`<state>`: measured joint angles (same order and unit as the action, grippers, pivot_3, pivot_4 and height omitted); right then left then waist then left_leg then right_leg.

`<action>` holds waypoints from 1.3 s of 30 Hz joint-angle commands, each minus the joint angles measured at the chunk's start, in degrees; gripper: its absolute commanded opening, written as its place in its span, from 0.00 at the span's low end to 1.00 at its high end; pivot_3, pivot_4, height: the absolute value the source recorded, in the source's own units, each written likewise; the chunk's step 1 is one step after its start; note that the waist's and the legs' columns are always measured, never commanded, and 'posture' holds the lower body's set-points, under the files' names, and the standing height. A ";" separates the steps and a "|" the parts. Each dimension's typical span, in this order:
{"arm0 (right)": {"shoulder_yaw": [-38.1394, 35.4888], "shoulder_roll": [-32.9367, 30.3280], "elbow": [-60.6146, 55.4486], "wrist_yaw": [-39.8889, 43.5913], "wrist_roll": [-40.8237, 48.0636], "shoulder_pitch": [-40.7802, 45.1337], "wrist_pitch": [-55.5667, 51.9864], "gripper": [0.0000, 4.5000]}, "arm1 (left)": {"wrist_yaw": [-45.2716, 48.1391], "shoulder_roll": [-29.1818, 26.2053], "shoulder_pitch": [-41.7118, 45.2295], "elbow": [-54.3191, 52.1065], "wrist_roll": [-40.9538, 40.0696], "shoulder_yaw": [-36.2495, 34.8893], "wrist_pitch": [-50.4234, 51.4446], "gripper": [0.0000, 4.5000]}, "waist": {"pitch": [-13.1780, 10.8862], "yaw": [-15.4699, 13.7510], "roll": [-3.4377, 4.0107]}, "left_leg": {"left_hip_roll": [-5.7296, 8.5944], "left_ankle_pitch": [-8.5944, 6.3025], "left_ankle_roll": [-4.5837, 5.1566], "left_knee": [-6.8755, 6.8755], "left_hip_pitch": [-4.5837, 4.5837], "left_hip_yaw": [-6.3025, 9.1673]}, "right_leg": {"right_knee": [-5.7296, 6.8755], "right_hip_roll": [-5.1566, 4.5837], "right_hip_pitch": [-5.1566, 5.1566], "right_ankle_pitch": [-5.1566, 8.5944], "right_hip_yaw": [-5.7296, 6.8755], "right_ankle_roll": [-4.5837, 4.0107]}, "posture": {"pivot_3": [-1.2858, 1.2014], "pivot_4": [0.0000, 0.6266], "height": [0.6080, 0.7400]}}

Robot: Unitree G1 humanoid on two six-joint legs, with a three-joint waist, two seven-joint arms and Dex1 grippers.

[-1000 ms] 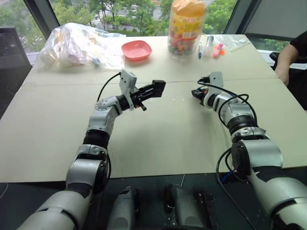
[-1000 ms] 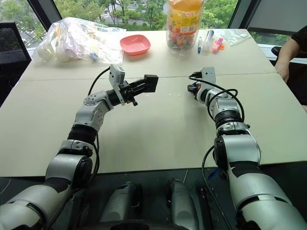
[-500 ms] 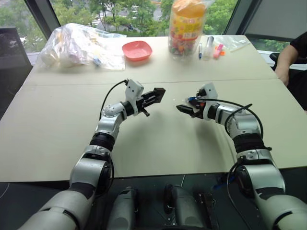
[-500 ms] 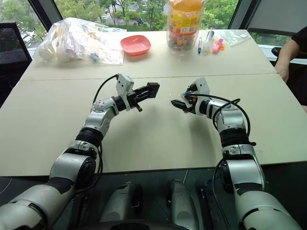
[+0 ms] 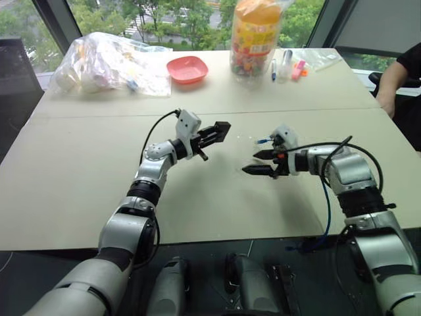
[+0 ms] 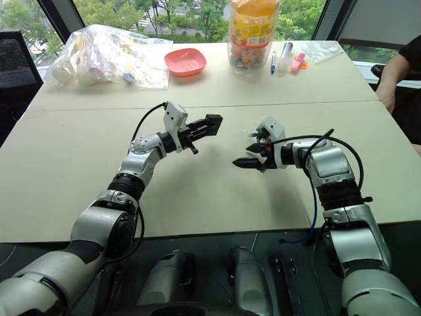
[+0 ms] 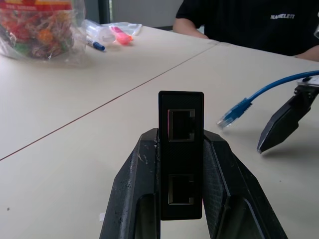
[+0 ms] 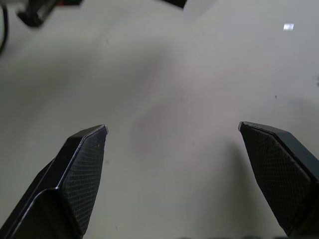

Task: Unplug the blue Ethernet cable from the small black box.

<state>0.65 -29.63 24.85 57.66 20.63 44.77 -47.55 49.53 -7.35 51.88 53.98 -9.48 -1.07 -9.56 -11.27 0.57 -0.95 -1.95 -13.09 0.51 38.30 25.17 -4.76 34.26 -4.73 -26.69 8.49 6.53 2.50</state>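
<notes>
My left gripper (image 5: 210, 135) is shut on the small black box (image 7: 181, 149), held above the table with its two ports facing back toward my left wrist; both ports are empty. The blue Ethernet cable (image 7: 271, 88) is out of the box. Its plug (image 7: 232, 115) hangs free in the air to the right of the box, next to my right gripper (image 5: 250, 162). From there the cable runs back along my right wrist and drops over the table's near edge (image 5: 327, 204). My right gripper is wide open with nothing between its fingers (image 8: 82, 164), just above the table and pointing left toward the box.
At the back of the table stand a pink bowl (image 5: 187, 68), a jar of sweets (image 5: 255, 36), a clear plastic bag (image 5: 108, 62) and some pens (image 5: 287, 64). A person in a black shirt (image 7: 249, 20) sits at the table's far right, forearm (image 5: 396, 78) by the edge.
My right gripper has opened wide, drawn back toward me and swung to point left. The left gripper has sunk slightly with the box.
</notes>
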 commanded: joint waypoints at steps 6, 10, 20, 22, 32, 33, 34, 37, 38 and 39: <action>-26.29 5.53 18.01 -20.09 13.79 10.61 -8.37 0.98 | -0.36 -1.06 0.42 -2.55 -1.32 -1.55 0.19 0.11 | 0.00 -0.13 0.01 | 0.00 0.02 -0.03 -0.03 0.01 0.01 | -0.02 -0.01 0.01 -0.07 0.00 -0.12 | 0.52 0.24 1.00; -28.47 6.04 19.51 -24.02 14.33 10.75 -8.17 0.98 | -1.14 -1.61 0.06 -2.17 -0.60 -1.21 -0.68 0.11 | 0.00 -0.02 0.01 | 0.01 0.01 -0.01 -0.06 0.10 -0.06 | -0.02 -0.02 -0.06 -0.06 -0.01 -0.10 | 0.52 0.24 1.00; -37.79 8.66 19.05 -35.36 20.94 14.14 -4.14 0.98 | -2.62 -1.37 1.16 -0.89 -0.95 -1.58 -0.93 0.11 | 0.00 0.15 0.02 | -0.01 0.02 -0.01 -0.05 0.08 -0.03 | 0.00 0.02 -0.06 -0.06 -0.02 -0.09 | 0.52 0.24 1.00; -23.83 8.58 11.18 -31.36 8.91 8.67 8.25 0.98 | -2.60 -1.45 0.91 -0.92 -0.63 -1.34 -1.22 0.11 | 0.01 0.15 0.03 | -0.01 0.02 0.00 -0.07 0.09 -0.02 | 0.00 0.03 -0.06 0.00 -0.03 0.01 | 0.52 0.24 1.00; -11.27 5.86 2.91 -20.43 0.00 5.29 26.64 0.98 | -2.15 -2.22 -0.10 -2.25 -1.02 -1.53 -1.13 0.11 | -0.01 0.16 0.05 | 0.03 0.02 0.01 -0.04 0.07 0.00 | 0.00 0.02 -0.04 0.03 -0.06 0.16 | 0.52 0.24 1.00; -11.74 5.93 3.29 -20.71 0.23 5.38 27.04 0.98 | -2.21 -2.21 -0.37 -2.47 -0.97 -1.47 -1.26 0.11 | -0.01 0.15 0.05 | 0.02 0.02 0.01 -0.04 0.07 0.00 | 0.00 0.02 -0.04 0.03 -0.05 0.16 | 0.52 0.24 1.00; -12.06 5.97 3.63 -20.99 0.33 5.43 27.36 0.98 | -2.23 -2.19 -0.59 -2.64 -0.96 -1.43 -1.32 0.11 | -0.01 0.15 0.05 | 0.02 0.02 0.01 -0.04 0.06 -0.01 | 0.00 0.02 -0.03 0.02 -0.05 0.14 | 0.52 0.24 1.00; -12.10 5.83 4.69 -21.84 -0.25 5.36 28.47 1.00 | -2.11 -2.26 -1.03 -2.74 -0.55 -1.01 -1.70 0.41 | -0.01 0.12 0.05 | 0.02 0.02 0.01 -0.04 0.06 -0.02 | 0.00 0.02 -0.04 -0.02 -0.05 0.07 | 0.52 0.24 1.00; -12.32 5.88 5.09 -22.20 -0.28 5.38 28.85 1.00 | -1.55 -2.23 -1.23 -2.76 -0.44 -0.70 -1.71 0.51 | -0.01 0.11 0.05 | 0.02 0.02 0.01 -0.04 0.06 -0.03 | 0.00 0.02 -0.04 -0.03 -0.06 0.06 | 0.52 0.24 1.00; -12.63 5.93 5.47 -22.62 -0.20 5.45 29.05 1.00 | -1.33 -2.17 -1.38 -2.74 -0.31 -0.49 -1.81 0.60 | -0.01 0.10 0.05 | 0.02 0.02 0.01 -0.04 0.06 -0.04 | 0.00 0.02 -0.04 -0.04 -0.05 0.04 | 0.52 0.24 1.00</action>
<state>-10.57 -23.38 30.96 35.64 20.33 49.04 -20.10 47.62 -9.34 50.27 53.25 -10.10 -1.73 -10.31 -11.28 0.67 -0.90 -1.92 -13.07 0.52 38.27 25.23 -4.82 34.25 -4.72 -26.73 8.45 6.47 2.54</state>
